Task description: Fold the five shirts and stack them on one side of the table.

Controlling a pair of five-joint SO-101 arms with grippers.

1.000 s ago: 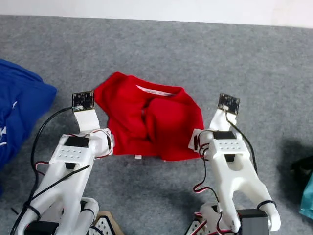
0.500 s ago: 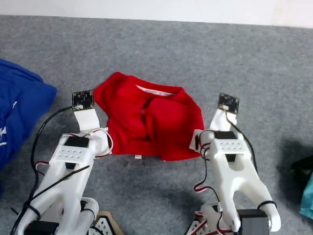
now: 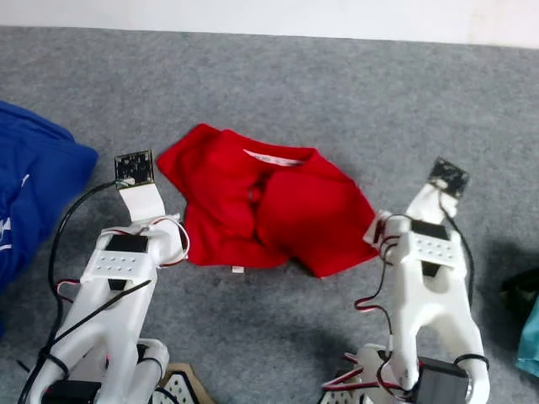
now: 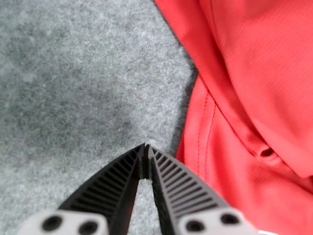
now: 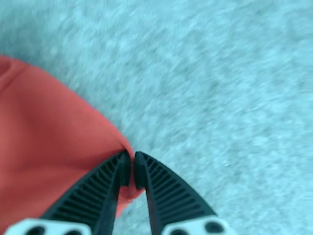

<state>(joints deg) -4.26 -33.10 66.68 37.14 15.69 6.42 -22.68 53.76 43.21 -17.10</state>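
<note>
**Red shirt [image 3: 265,210] pinned by one corner at mid-table, not yet folded.**
I have the right gripper [image 5: 132,164] pinching the shirt's near corner, held out sideways, I judge, to pull the crumpled cloth flat. The left gripper [image 4: 145,152], fingers pressed together on nothing, sits over the grey table [image 3: 337,93] just beside the opposite edge. A blue shirt [image 3: 34,194] lies well apart, beyond the left arm.
</note>
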